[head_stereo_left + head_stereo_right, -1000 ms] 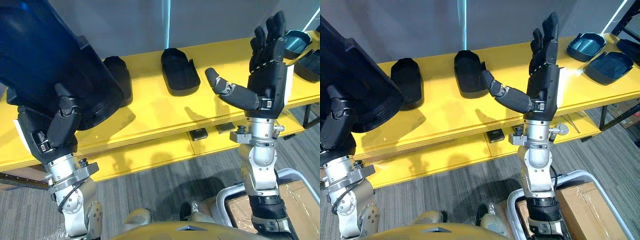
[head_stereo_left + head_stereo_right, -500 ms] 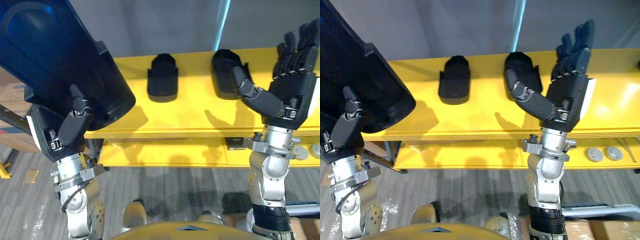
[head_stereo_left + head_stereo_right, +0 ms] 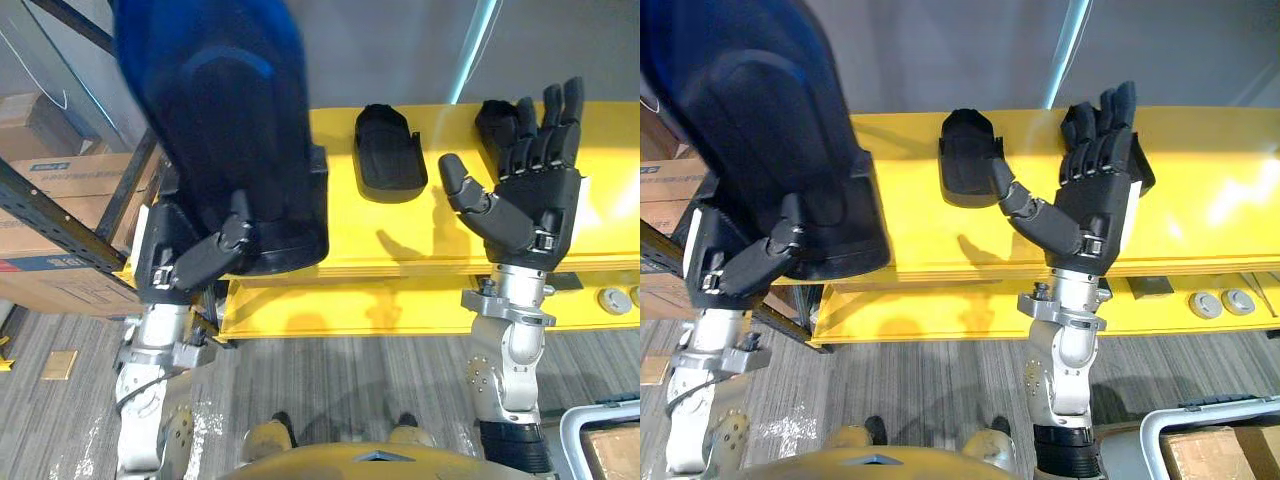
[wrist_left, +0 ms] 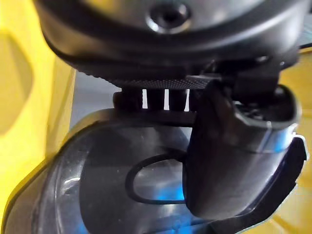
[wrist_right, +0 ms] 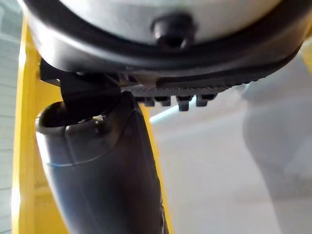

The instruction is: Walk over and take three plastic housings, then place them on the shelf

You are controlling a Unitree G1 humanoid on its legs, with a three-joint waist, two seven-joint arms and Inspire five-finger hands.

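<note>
My left hand (image 3: pixel 190 268) is raised and shut on a large dark blue-black plastic housing (image 3: pixel 222 130), thumb across its lower face and fingers behind it. The left wrist view shows that housing (image 4: pixel 112 195) held against the thumb (image 4: pixel 229 156). Two smaller black housings lie on the yellow shelf (image 3: pixel 350 232): one (image 3: pixel 388 150) in the middle, the other (image 3: pixel 497 113) partly hidden behind my right hand (image 3: pixel 530 200). That hand is held up open in front of the shelf, with nothing in it.
The shelf has a lower tier with two round discs (image 3: pixel 1220 300) and a small dark square (image 3: pixel 1150 287). Cardboard boxes (image 3: pixel 45 190) and a black rack post (image 3: pixel 60 215) stand at the left. A cart with a box (image 3: pixel 1220 455) shows at the lower right.
The camera has swung along the shelf, so the whole scene shifted. My left hand has turned the held housing more upright. The right hand stays open, now in front of the right-hand housing.
</note>
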